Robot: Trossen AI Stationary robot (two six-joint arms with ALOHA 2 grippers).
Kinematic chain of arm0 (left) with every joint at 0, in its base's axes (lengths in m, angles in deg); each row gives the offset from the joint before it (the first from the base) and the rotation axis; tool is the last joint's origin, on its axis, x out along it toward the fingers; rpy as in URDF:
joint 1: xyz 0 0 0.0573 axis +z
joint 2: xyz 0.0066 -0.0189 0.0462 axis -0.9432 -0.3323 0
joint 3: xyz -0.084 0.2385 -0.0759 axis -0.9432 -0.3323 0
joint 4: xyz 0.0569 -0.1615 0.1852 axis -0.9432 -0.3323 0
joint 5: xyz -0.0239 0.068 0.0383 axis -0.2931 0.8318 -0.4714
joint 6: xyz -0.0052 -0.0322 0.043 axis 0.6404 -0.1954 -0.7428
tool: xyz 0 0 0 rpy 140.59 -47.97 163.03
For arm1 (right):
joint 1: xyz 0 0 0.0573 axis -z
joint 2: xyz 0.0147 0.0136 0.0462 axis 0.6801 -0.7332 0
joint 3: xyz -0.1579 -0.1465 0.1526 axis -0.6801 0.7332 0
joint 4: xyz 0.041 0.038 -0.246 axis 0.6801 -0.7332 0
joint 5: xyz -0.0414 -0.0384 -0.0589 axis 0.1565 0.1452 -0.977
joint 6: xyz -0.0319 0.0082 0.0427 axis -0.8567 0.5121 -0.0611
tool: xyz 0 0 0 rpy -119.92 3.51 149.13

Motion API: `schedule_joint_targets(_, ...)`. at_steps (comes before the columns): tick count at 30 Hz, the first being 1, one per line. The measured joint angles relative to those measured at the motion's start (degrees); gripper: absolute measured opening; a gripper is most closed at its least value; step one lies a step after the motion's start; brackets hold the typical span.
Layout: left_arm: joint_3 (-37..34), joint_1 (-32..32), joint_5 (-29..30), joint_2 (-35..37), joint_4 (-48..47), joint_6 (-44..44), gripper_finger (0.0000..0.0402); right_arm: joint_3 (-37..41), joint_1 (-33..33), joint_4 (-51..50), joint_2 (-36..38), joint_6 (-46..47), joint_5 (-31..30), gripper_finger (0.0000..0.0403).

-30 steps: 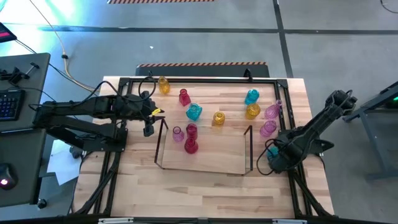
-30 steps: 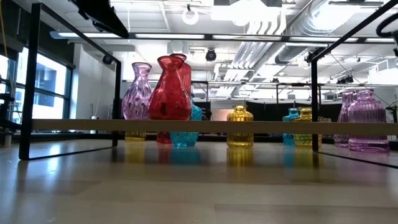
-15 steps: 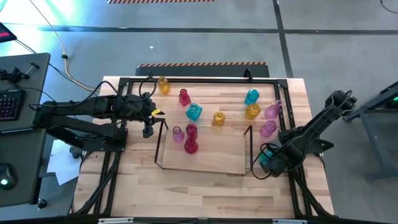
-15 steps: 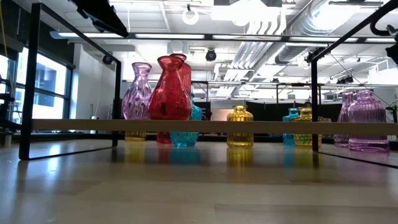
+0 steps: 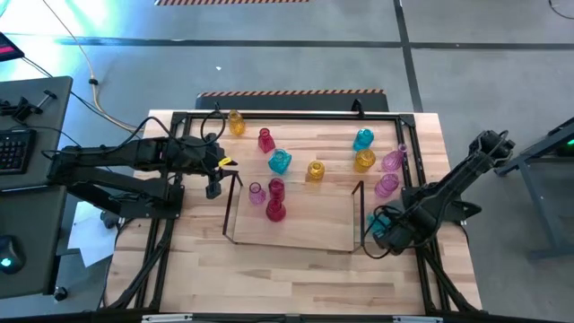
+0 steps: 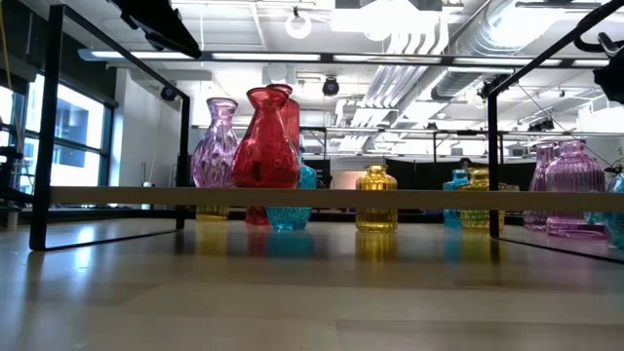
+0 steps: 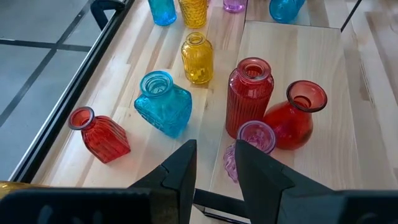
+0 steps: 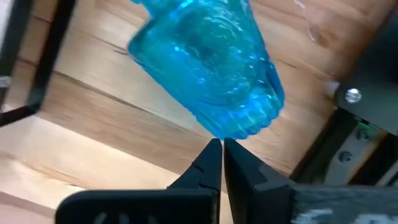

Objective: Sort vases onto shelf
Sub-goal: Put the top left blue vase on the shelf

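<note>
My right gripper (image 5: 381, 231) hangs by the shelf's right end, shut and empty, by a cyan vase (image 8: 208, 68), which also shows at the low view's right edge (image 6: 616, 219). The shelf (image 5: 296, 235) is a clear tray with dark end frames. A pink vase (image 5: 256, 193) and two red vases (image 5: 275, 188) (image 5: 275, 212) stand on their bases on it. Other vases stand on the table beyond it: yellow (image 5: 315, 170), cyan (image 5: 280, 161), red (image 5: 265, 139), pink (image 5: 387, 185). My left gripper (image 7: 214, 163) is open above the shelf's left end, over the pink vase (image 7: 249, 142). My right gripper has nothing between its two closed fingertips (image 8: 214, 155), which are at the cyan vase's end nearest them (image 8: 231, 132). The vase's body stretches away from the fingers and looks tilted. Whether its base touches the table, I cannot tell.
A black metal frame (image 5: 287, 115) runs around the wooden table top. More vases cluster at the far right: cyan (image 5: 362, 138), yellow (image 5: 364, 160), pink (image 5: 393, 160). Another yellow vase (image 5: 236, 123) stands at the far left. Bare wood lies along the table's near side.
My right gripper has pushed the cyan vase a short way toward the table's left, closer to the shelf's right end frame; the vase has come into the low view's right edge.
</note>
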Motion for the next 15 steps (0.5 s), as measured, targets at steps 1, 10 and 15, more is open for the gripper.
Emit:
schedule_joint_targets(1,0.0,0.0,0.0,0.0,0.0,0.0,0.0104,0.0,0.0,0.1,0.0,-0.1,0.0,0.0000)
schedule_joint_targets(10,0.0,0.0,0.0,0.0,0.0,0.3,0.0104,-3.4,0.0,-0.9,1.4,-3.9,-3.6,0.0068)
schedule_joint_targets(15,0.0,0.0,0.0,0.0,0.0,0.7,0.0104,-6.3,0.0,-3.7,3.0,-7.5,-10.9,0.0139)
